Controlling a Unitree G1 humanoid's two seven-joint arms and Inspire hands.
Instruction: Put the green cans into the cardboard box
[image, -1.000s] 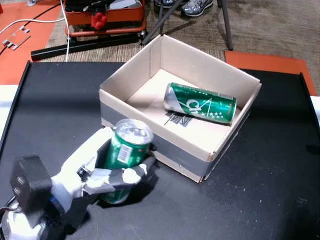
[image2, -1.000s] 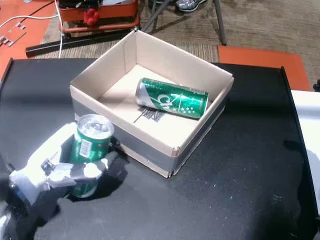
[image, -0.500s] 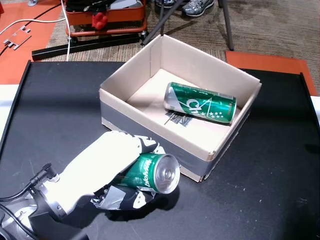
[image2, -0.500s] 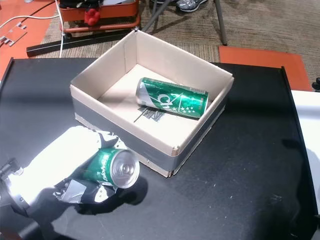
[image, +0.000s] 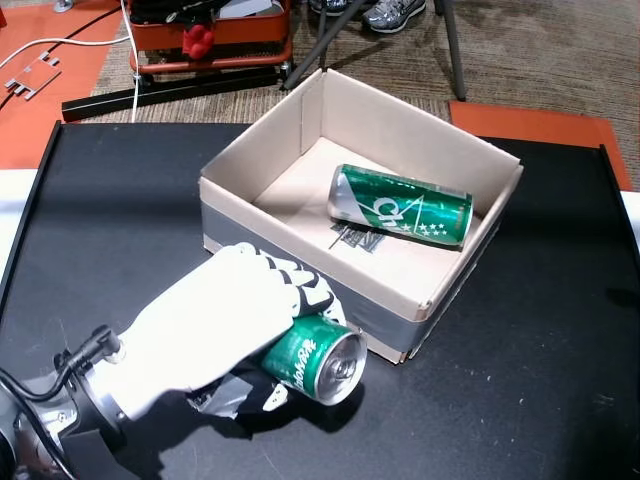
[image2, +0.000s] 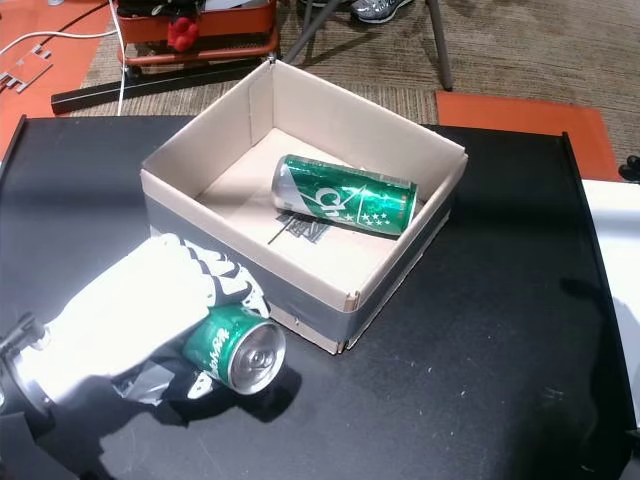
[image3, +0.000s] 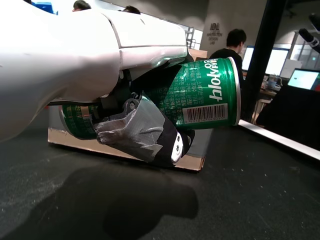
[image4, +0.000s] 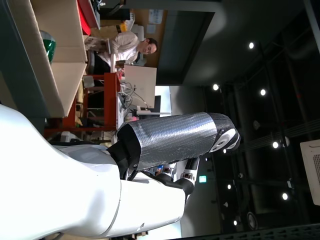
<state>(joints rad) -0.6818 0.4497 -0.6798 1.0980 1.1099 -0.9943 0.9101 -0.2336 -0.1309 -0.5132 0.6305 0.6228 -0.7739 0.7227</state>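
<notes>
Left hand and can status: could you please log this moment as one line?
left hand: shut on green can | can: sideways, outside cardboard box | second can: boxed

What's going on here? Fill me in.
The robot's left hand is shut on a green can, held on its side just outside the near wall of the cardboard box, over the black table. A second green can lies on its side inside the box. The right hand shows only in its wrist view, away from the cans, holding nothing.
</notes>
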